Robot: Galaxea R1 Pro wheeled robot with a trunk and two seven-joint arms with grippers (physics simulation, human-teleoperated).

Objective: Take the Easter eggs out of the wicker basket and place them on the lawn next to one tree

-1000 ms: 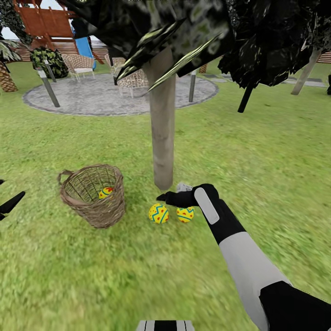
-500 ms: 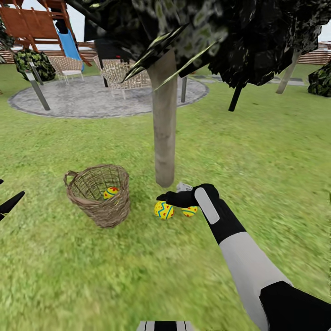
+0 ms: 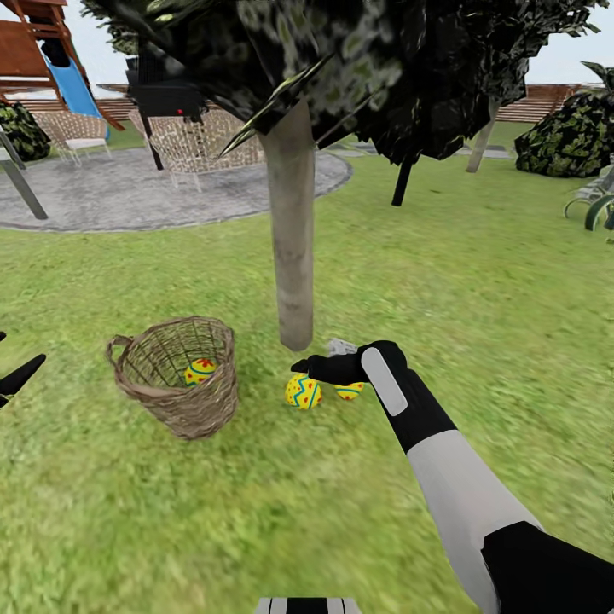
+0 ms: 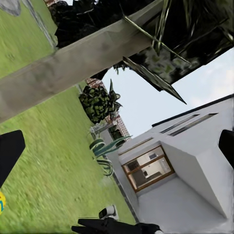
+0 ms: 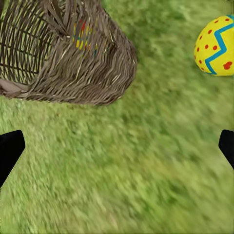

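The tree point(image 3: 292, 247) rises from the lawn point(image 3: 256, 512) with its pale trunk just behind my right gripper. Two Easter eggs lie on the grass at its foot. One egg point(image 3: 303, 391) shows whole, and the other egg point(image 3: 350, 391) is partly hidden under my right gripper point(image 3: 307, 368). That gripper hovers open just above them, with nothing between its fingers. The third egg point(image 3: 200, 371) sits inside the wicker basket point(image 3: 175, 401), left of the trunk. In the right wrist view the basket point(image 5: 73, 63) and one egg point(image 5: 217, 46) lie on grass. My left gripper point(image 3: 19, 377) stands open at the far left.
A low canopy of dark leaves point(image 3: 358, 60) hangs over the trunk. The grey paved patch point(image 3: 128, 188) with wicker chairs and a playset lies at the back left. A thin dark trunk point(image 3: 401, 181) and a bush point(image 3: 567, 136) stand at the back right. A white house point(image 4: 195, 165) shows in the left wrist view.
The whole picture has swung, with the background sliding left, so the camera moved. The eggs, the basket and both grippers keep their places relative to one another.
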